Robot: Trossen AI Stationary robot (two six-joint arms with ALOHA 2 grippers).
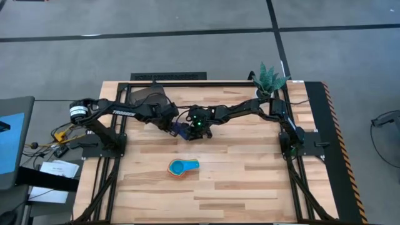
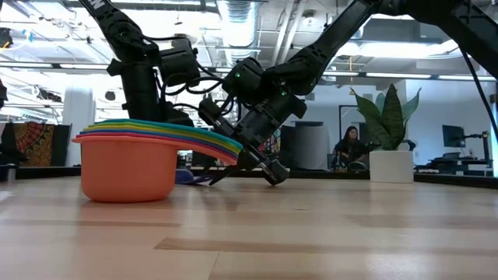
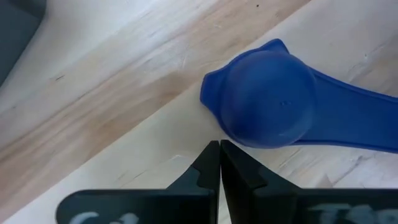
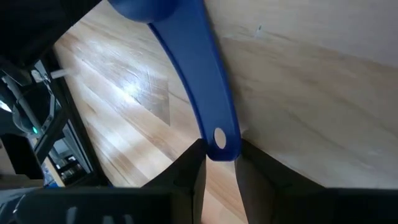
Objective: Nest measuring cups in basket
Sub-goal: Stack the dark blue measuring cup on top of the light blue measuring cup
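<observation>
A dark blue measuring cup lies bowl-down on the table's middle, its dome up and its handle flat. My left gripper is shut, with its tips right beside the bowl's rim. My right gripper stands at the handle's free end, with a finger on each side. A nested stack of cups, orange at the bottom and light blue on top, stands nearer the front edge. The dark basket sits at the far left, partly under my left arm. My left gripper's shut tips stand at the foot of the upturned bowl, coming steeply from above; I cannot tell whether they touch it. My right gripper pinches the handle's free end, by its hanging hole, between its two fingers. The fingers slant down from the table's right and lie in line with the handle. The bowl end rests on the table.
A white plant pot stands at the far right corner. The nested stack is close to the low camera. A person sits in the room behind. Bare wood lies to the front left and right of the stack.
</observation>
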